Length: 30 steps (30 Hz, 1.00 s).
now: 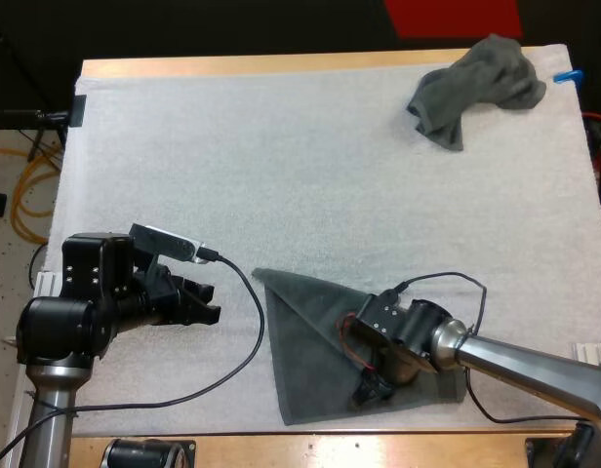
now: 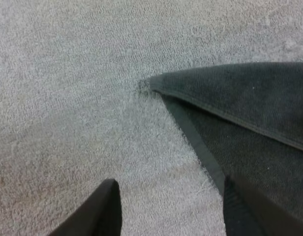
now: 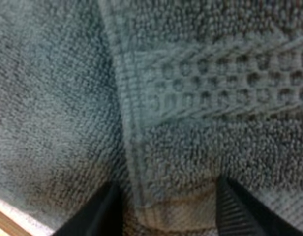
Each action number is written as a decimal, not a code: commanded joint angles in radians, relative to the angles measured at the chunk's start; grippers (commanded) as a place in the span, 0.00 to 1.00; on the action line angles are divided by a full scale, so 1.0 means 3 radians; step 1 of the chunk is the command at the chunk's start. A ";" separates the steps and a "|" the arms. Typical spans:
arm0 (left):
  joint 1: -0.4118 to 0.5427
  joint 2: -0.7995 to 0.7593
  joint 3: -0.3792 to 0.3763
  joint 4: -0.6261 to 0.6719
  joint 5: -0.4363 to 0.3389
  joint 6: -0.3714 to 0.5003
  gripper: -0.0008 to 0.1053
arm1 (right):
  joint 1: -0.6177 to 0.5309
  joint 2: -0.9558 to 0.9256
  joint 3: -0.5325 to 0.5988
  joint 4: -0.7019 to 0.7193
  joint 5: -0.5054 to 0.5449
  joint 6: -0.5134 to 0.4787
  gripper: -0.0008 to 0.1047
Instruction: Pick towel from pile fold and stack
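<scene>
1. The left gripper (image 1: 205,304) is raised high over the white mat (image 1: 281,175) at about 8 o'clock on the worktop (image 1: 232,66). Its two black fingers are spread well apart and hold nothing.
2. It faces 3 o'clock, toward the pointed corner of the flat towel (image 1: 305,336). One finger looks just beside the towel's hem in the wrist view, though it is too high to touch.
3. The flat towel, dark grey-green, lies spread at 6 o'clock by the mat's near edge.
4. The right gripper (image 1: 371,388) is down on that towel toward its 5 o'clock end. Its fingers are parted on either side of a woven hem band and pinch nothing.
5. The crumpled towel (image 1: 476,88) is heaped at 1 o'clock, well apart from both grippers.
</scene>
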 commanded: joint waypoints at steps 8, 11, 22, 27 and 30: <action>-0.0012 -0.0020 -0.0026 0.0014 -0.0011 -0.0013 0.44 | 0.0012 0.0085 0.0006 0.0028 -0.0061 -0.0037 0.41; -0.0012 -0.0020 -0.0026 0.0014 -0.0011 -0.0013 0.44 | 0.0012 0.0085 0.0006 0.0027 -0.0061 -0.0037 0.24; -0.0012 -0.0020 -0.0026 0.0014 0.0079 -0.0013 0.44 | 0.0012 0.0048 -0.0017 0.0057 -0.0042 -0.0037 0.01; -0.0012 -0.0020 -0.0026 0.0014 0.0090 -0.0013 0.44 | 0.0012 -0.0174 -0.0117 0.0164 0.0103 -0.0047 0.01; -0.0012 -0.0020 -0.0026 0.0014 0.0108 -0.0013 0.44 | 0.0012 -0.0379 -0.0225 0.0292 0.0261 -0.0060 0.01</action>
